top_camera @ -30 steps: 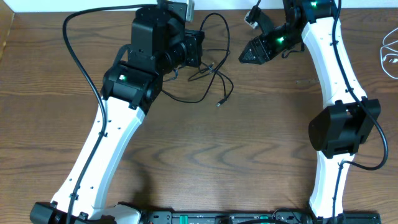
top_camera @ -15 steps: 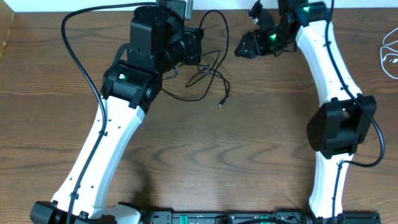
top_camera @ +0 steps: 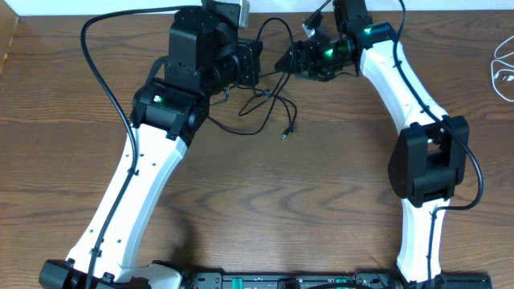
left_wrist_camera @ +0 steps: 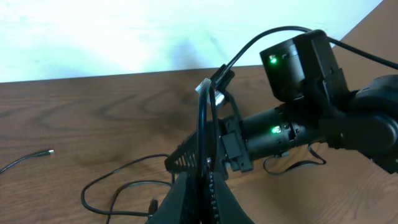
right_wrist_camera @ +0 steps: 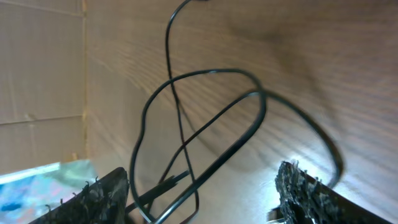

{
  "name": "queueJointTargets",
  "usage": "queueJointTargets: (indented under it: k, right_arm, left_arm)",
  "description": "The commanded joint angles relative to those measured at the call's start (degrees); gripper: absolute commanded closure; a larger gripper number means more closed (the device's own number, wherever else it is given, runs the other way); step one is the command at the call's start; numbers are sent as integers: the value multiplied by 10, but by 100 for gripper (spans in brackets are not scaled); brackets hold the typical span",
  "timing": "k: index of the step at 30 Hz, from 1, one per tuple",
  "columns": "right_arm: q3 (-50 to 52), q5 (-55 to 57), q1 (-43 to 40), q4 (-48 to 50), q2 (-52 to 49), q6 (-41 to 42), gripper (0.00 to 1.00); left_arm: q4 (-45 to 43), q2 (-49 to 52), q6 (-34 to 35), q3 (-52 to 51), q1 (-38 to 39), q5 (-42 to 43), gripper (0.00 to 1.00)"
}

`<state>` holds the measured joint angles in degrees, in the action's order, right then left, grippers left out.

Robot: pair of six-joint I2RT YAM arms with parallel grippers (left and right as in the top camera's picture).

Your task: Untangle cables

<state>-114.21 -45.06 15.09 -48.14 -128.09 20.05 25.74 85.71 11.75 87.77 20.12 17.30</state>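
Firstly, the left arm (top_camera: 136,185) is a white shell with black joint housings, rising from the near edge of the surface (top_camera: 321,193) toward the far middle; the surface is brown wood with a wavy grain. The left gripper (left_wrist_camera: 203,182) is pressed together on the black cable (left_wrist_camera: 203,130); in the left wrist view the cable runs straight up from between the dark fingers.

From the overhead view, the black cable is thin, round and flexible; it lies at the far middle of the surface, just right of the left gripper, in several overlapping loops; one small plug end (top_camera: 283,135) rests on the wood at the near side of the loops; a second strand trails back under the left arm.

The right gripper (right_wrist_camera: 202,186) is spread wide; its fingers (right_wrist_camera: 106,196) are black with a rough, toothed inner face; in the right wrist view two crossed loops of the black cable lie between the fingers, touching neither. Overhead, this gripper sits just right of the loops and points toward the left gripper. The right arm (top_camera: 401,88) is also white with black joints and shows green lamps near the wrist.

The white cable (top_camera: 493,71) lies at the far right edge of the surface, well apart from the black one; it is thin and curled; part of it is cut off by the frame.
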Motion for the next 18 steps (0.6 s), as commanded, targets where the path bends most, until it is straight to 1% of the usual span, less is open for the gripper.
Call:
queueJointTargets:
  k: [1, 8, 10, 12, 13, 14, 17, 18]
  right_arm:
    - [16, -33, 16, 3, 5, 31, 28]
    - [47, -34, 31, 30, 5, 30, 29]
    - [52, -34, 34, 30, 5, 28, 33]
    - [54, -33, 38, 27, 5, 19, 39]
    - [57, -33, 39, 27, 5, 15, 45]
    - [58, -31, 39, 27, 5, 14, 49]
    - [59, 5, 36, 23, 5, 4, 77]
    - [59, 17, 35, 22, 5, 4, 89]
  left_arm:
    - [1, -1, -4, 5, -2, 2, 93]
    - [5, -1, -4, 5, -2, 2, 92]
    - [5, -1, -4, 5, -2, 2, 93]
    - [6, -1, -4, 5, -2, 2, 92]
    - [6, -1, -4, 5, -2, 2, 93]
    - [6, -1, -4, 5, -2, 2, 93]
    - [6, -1, -4, 5, -2, 0, 93]
    - [5, -1, -4, 5, -2, 0, 92]
